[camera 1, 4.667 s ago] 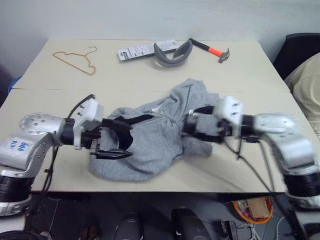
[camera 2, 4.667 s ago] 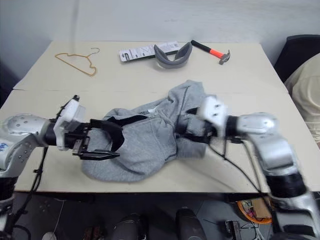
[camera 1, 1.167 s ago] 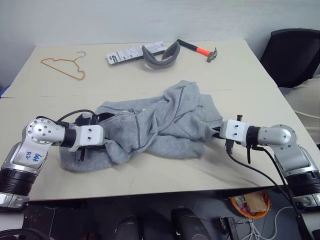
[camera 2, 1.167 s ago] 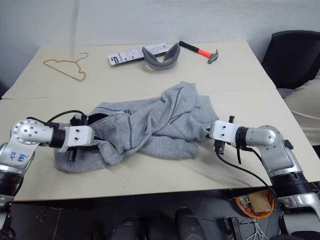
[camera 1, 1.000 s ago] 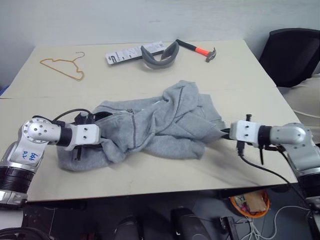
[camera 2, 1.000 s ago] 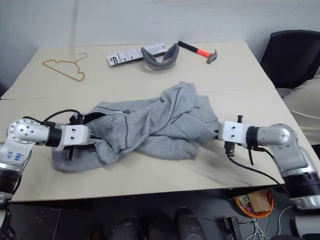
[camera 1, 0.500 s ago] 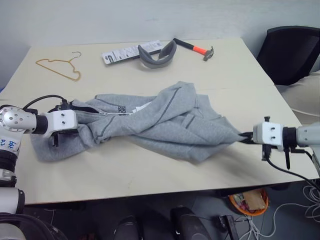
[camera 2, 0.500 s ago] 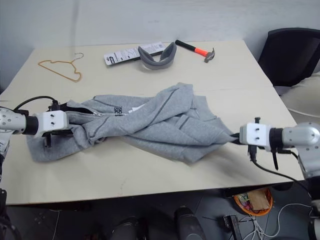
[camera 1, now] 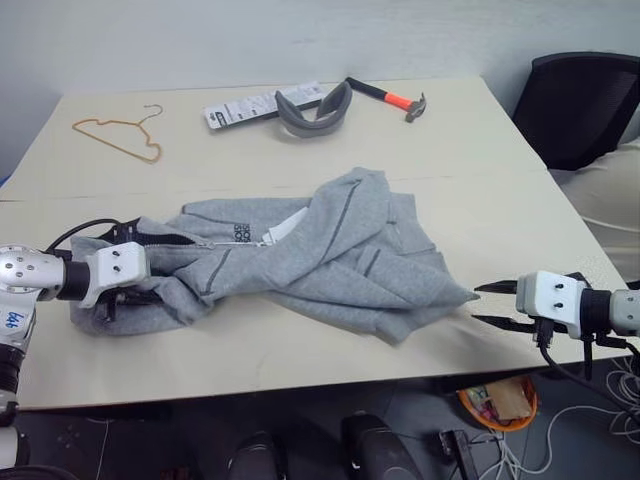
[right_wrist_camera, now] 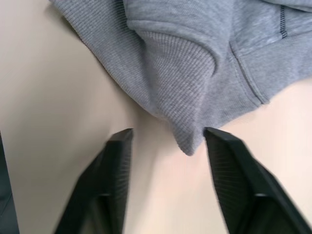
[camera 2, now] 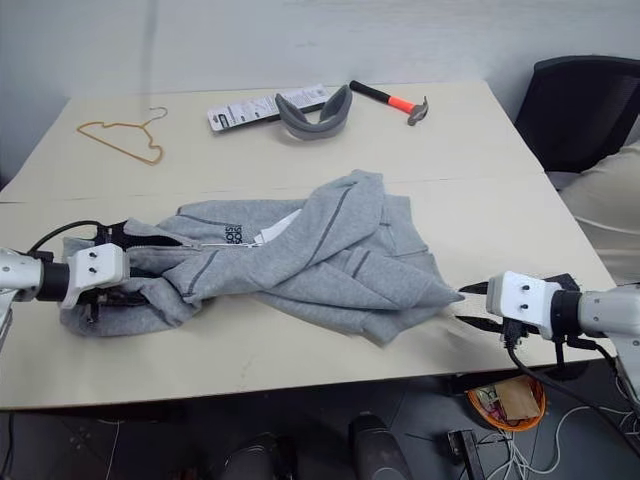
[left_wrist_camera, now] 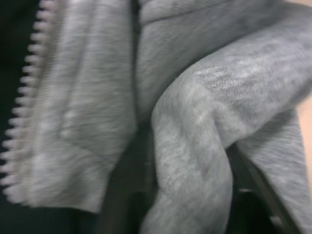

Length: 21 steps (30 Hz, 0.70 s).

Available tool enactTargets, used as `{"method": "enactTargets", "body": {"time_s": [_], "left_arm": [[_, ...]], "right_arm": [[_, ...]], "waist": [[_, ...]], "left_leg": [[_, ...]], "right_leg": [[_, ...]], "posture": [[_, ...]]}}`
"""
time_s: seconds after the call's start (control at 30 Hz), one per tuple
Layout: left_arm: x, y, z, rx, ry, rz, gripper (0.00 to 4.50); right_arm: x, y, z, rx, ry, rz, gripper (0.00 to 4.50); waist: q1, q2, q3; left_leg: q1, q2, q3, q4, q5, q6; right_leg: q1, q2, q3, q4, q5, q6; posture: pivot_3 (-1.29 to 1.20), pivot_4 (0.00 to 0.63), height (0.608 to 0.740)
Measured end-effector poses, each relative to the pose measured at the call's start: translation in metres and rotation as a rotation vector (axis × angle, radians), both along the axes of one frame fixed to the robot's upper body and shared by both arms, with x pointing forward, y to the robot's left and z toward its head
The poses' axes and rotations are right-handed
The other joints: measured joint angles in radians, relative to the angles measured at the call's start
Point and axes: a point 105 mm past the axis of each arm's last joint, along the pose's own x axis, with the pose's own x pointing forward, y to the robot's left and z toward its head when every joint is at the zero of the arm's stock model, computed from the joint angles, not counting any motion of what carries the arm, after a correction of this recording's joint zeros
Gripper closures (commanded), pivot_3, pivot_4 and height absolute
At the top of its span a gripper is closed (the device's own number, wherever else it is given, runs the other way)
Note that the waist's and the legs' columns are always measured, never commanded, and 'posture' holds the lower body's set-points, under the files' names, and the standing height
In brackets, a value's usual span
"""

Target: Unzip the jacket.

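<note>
The light grey jacket (camera 1: pixel 320 255) lies stretched sideways across the table (camera 1: pixel 300 350), its black-lined hood end at the left. Its zipper (camera 1: pixel 235 243) runs shut below a white neck label (camera 1: pixel 285 228), and the zipper teeth (left_wrist_camera: pixel 24 122) line the left edge of the close left wrist view. My left gripper (camera 1: pixel 145 292) is buried among the folds at the hood end. My right gripper (camera 1: pixel 478 304) stands open at the table's right front. The ribbed hem corner (right_wrist_camera: pixel 187 131) lies loose on the table between its two black fingers (right_wrist_camera: pixel 112 175), touching neither.
At the back of the table lie a wire hanger (camera 1: pixel 115 135), a packaged card (camera 1: pixel 250 103), a grey padded band (camera 1: pixel 315 105) and a hammer (camera 1: pixel 385 97). A black chair (camera 1: pixel 580 105) stands to the right. The table's front edge is close to both grippers.
My right gripper has opened, let go of the hem corner and drawn back a little. The jacket, pulled taut half a second ago, has slackened and settled on the table.
</note>
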Motion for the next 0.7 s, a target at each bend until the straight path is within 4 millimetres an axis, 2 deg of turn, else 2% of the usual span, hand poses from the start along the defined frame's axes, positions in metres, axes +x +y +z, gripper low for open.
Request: {"method": "enactTargets", "body": {"time_s": [0.07, 0.1, 0.17, 0.23, 0.3, 0.37, 0.47, 0.57, 0.7], "left_arm": [[-0.005, -0.001, 0.002, -0.012, 0.044, 0.001, 1.05], [-0.008, -0.003, 0.005, -0.028, 0.073, 0.001, 0.73], [-0.017, -0.015, 0.017, -0.124, 0.151, -0.012, 0.73], [-0.026, -0.031, 0.03, -0.197, 0.206, -0.053, 0.73], [-0.033, -0.046, 0.039, -0.23, 0.233, -0.1, 0.73], [-0.036, -0.051, 0.04, -0.228, 0.243, -0.104, 0.73], [-0.038, -0.053, 0.033, -0.208, 0.256, -0.1, 0.73], [-0.036, -0.051, 0.028, -0.173, 0.23, -0.08, 0.73], [-0.024, -0.048, 0.022, -0.112, 0.131, -0.054, 0.73]], "right_arm": [[0.004, 0.005, 0.017, 0.051, -0.005, -0.012, 0.42], [0.006, 0.011, 0.028, 0.095, -0.009, -0.011, 0.38], [0.007, 0.027, 0.049, 0.206, 0.036, -0.004, 0.38], [0.007, 0.039, 0.056, 0.276, 0.123, 0.007, 0.38], [0.006, 0.048, 0.055, 0.31, 0.223, 0.014, 0.38], [0.009, 0.052, 0.045, 0.307, 0.322, 0.003, 0.38], [0.026, 0.047, 0.033, 0.323, 0.416, -0.086, 0.38], [0.032, 0.043, 0.025, 0.351, 0.512, -0.134, 0.38], [0.048, 0.049, 0.015, 0.379, 0.575, -0.16, 0.38]], "waist": [[-0.003, 0.0, 0.0], [-0.003, 0.0, 0.0], [-0.003, -0.001, 0.0], [0.0, -0.001, 0.001], [0.004, -0.001, 0.001], [0.005, -0.001, 0.001], [0.003, -0.001, 0.001], [0.003, -0.001, 0.001], [0.0, -0.001, 0.001]], "left_leg": [[0.0, 0.0, 0.0, 0.0, 0.0, 0.0], [-0.001, 0.001, 0.0, 0.0, 0.0, 0.0], [-0.003, 0.001, -0.001, 0.0, 0.0, 0.0], [-0.004, 0.001, -0.002, 0.001, 0.0, 0.0], [-0.006, 0.001, -0.003, 0.001, 0.0, 0.0], [-0.008, 0.0, -0.004, 0.002, 0.0, 0.001], [-0.013, 0.0, -0.004, 0.005, -0.001, 0.001], [-0.014, 0.0, -0.003, 0.005, -0.001, 0.001], [-0.014, 0.0, -0.002, 0.005, -0.001, 0.001]], "right_leg": [[-0.001, 0.0, 0.001, 0.0, 0.0, 0.0], [-0.001, 0.0, 0.001, 0.001, 0.0, 0.0], [-0.003, 0.0, 0.0, 0.001, 0.0, 0.0], [-0.004, 0.0, 0.0, 0.0, 0.0, 0.0], [-0.004, -0.001, -0.001, -0.001, 0.0, 0.0], [-0.005, -0.001, -0.002, -0.001, 0.0, -0.001], [-0.008, -0.001, -0.003, 0.0, 0.0, 0.0], [-0.01, 0.0, -0.003, 0.0, 0.0, -0.001], [-0.011, 0.0, -0.002, 0.0, 0.0, -0.001]], "posture": [[0.0, 0.15, 0.74], [0.0, 0.15, 0.74], [0.0, 0.15, 0.74], [0.0, 0.15, 0.74], [0.0, 0.15, 0.74], [0.0, 0.15, 0.74], [0.0, 0.15, 0.74], [0.0, 0.15, 0.74], [0.0, 0.15, 0.74]]}}
